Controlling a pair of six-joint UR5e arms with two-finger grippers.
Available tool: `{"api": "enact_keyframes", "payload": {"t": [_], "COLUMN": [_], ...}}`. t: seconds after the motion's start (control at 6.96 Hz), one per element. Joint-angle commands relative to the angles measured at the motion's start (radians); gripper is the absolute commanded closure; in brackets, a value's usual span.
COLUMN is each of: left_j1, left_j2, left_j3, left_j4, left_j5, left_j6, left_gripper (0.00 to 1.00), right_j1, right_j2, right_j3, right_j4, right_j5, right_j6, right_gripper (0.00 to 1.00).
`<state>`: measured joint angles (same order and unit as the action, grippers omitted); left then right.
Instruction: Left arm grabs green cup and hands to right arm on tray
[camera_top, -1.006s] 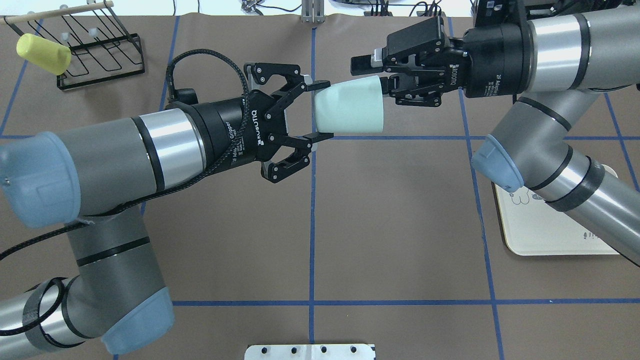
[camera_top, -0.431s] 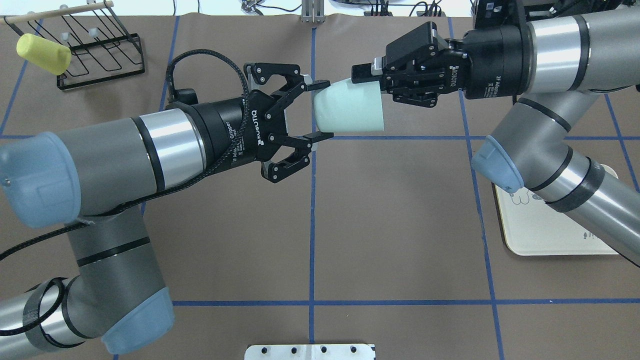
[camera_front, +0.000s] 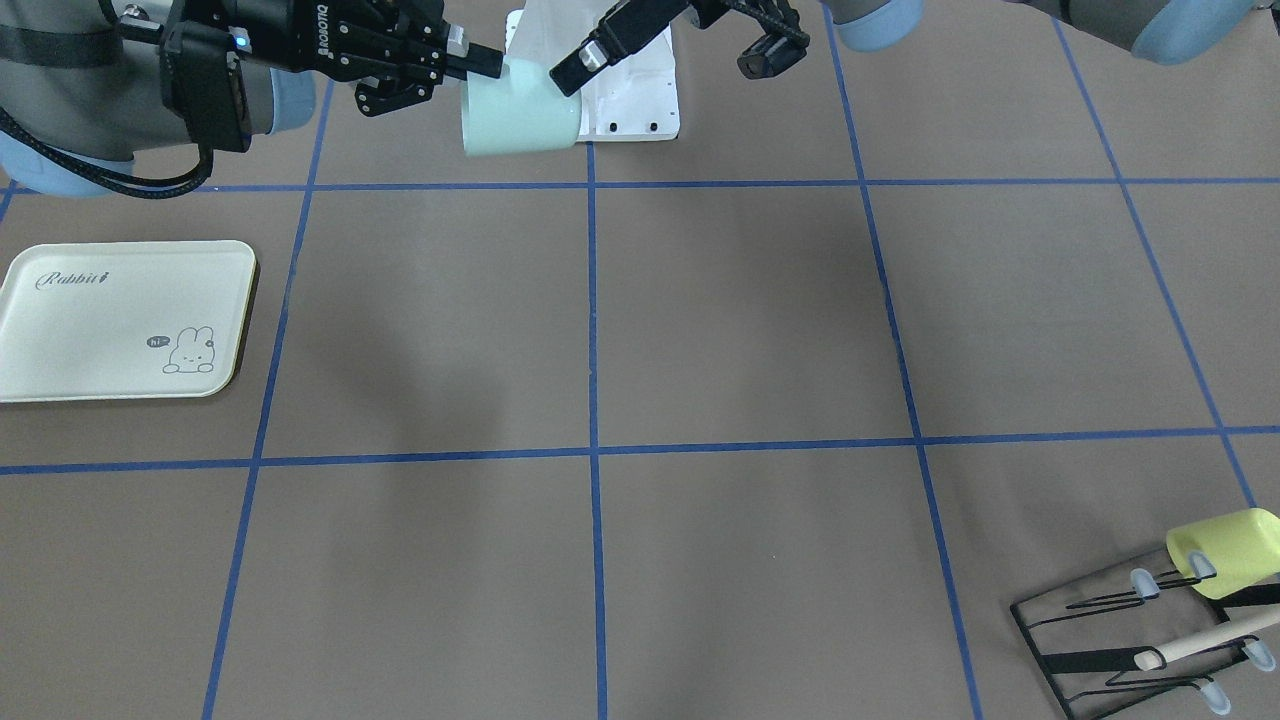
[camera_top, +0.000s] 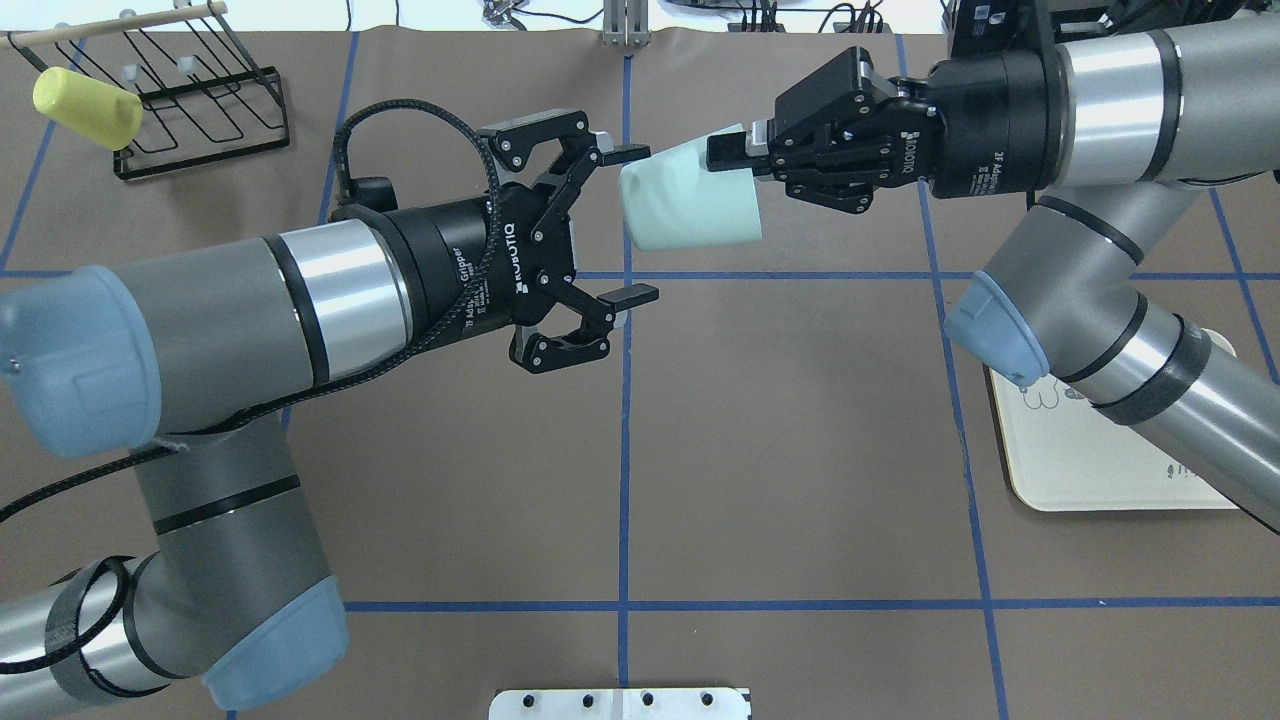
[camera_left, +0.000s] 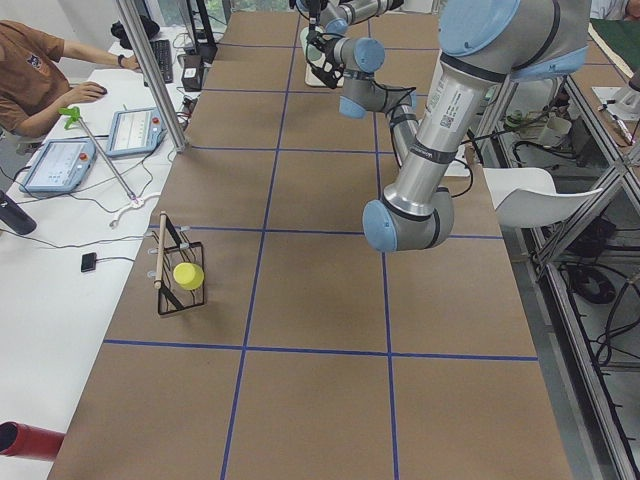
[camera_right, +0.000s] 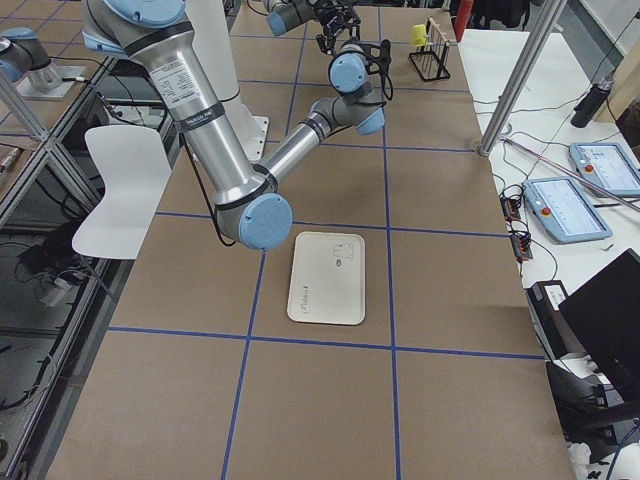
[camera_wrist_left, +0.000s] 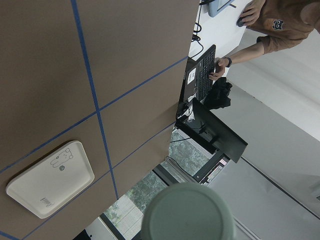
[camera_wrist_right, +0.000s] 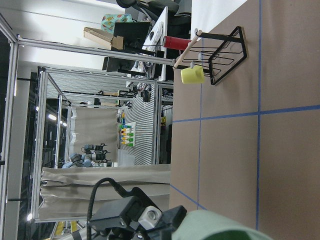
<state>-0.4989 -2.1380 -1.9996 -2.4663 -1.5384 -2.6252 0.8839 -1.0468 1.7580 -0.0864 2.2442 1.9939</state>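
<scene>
Green cup (camera_top: 690, 195) hangs sideways above the worktop (camera_top: 800, 450), pinched at its rim by the right tool (camera_top: 735, 158); the left tool (camera_top: 630, 224) gapes wide about its base, gripping nothing.

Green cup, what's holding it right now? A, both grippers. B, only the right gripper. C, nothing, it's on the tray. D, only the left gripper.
B: the right gripper is shut on the rim of the green cup, and the left gripper is open, jaws spread wide.
</scene>
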Motion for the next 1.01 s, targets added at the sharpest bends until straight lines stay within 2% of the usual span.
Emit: {"api": "enact_keyframes", "payload": {"t": [0.0,0.29,0.43,0.57,0.72,0.86], "left_j1": [0.000,0.000,0.000,0.000,-0.006,-0.010], "left_j2": [0.003,0.010,0.015,0.012,0.016,0.044], "left_j3": [0.001,0.001,0.004,0.012,0.016,0.007], "left_j4": [-0.014,-0.014,-0.014,-0.005,0.001,0.054], "left_j5": [0.000,0.000,-0.003,-0.044,-0.080,-0.107], "left_j6": [0.022,0.022,0.024,0.089,0.255,0.440], "left_gripper": [0.00,0.00,0.00,0.00,0.00,0.00], "right_j1": [0.001,0.009,0.048,0.105,0.157,0.218], "right_j2": [-0.005,-0.013,-0.018,-0.019,-0.030,-0.035], "right_j3": [0.000,0.000,-0.029,-0.093,-0.156,-0.210], "right_j4": [0.001,-0.001,-0.004,-0.009,-0.022,-0.089], "right_j5": [0.000,-0.003,-0.024,-0.025,0.000,0.099], "right_j6": [-0.001,-0.006,-0.018,-0.076,-0.167,-0.293], "right_gripper": [1.00,1.00,1.00,1.00,1.00,1.00]}}
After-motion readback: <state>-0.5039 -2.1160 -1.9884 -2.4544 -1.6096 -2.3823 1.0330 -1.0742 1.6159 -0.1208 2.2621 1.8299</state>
